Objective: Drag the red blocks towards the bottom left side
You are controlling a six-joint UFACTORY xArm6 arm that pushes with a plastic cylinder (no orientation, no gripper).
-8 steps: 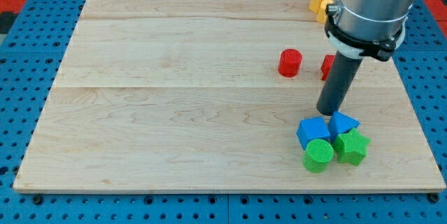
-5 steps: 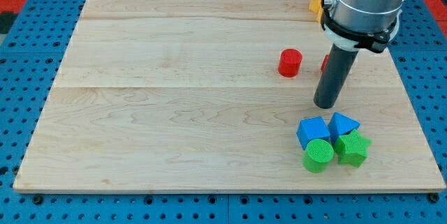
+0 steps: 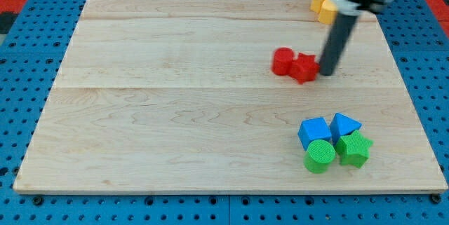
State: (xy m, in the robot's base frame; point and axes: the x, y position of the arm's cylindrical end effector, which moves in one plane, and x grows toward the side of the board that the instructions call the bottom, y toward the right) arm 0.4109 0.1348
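Observation:
Two red blocks sit together right of the board's middle: a red cylinder (image 3: pixel 283 62) on the left and a second red block (image 3: pixel 304 67) touching its right side; its shape is blurred. My tip (image 3: pixel 327 73) is at the right edge of that second red block, touching or almost touching it. The rod rises from the tip towards the view's top right.
Yellow blocks (image 3: pixel 323 5) lie at the board's top right, partly behind the rod. A blue cube (image 3: pixel 313 132), a blue triangular block (image 3: pixel 344 125), a green cylinder (image 3: pixel 320 155) and a green star block (image 3: pixel 353 147) cluster at the bottom right. The wooden board (image 3: pixel 175 113) ends near them.
My tip moved up from the blue blocks, then left into the right-hand red block. That block slid left against the red cylinder, which shifted slightly left.

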